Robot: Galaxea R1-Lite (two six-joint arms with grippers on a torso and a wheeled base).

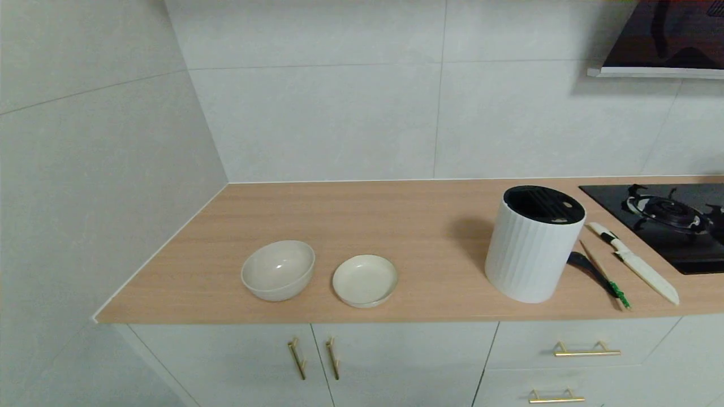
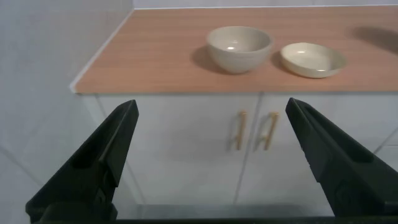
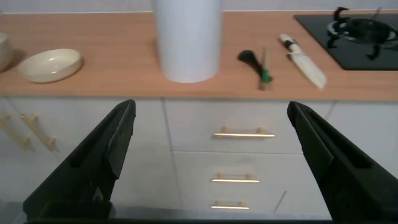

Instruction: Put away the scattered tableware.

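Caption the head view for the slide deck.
Wooden counter with bowl, shallow dish, ribbed white holder, knife and gas hob.

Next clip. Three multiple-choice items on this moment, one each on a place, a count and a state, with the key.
1. Where does the knife lie? A. on the floor B. on the counter beside the hob C. in a drawer
2. How many dishes stand left of the white holder? A. one B. two C. four
3. How are the left gripper and right gripper? A. both open, empty B. both shut C. each shut on a dish
Key: 1 B, it lies flat on the wood next to the hob. 2 B, a deep bowl and a shallow dish. 3 A, each wrist view shows spread fingers holding nothing.
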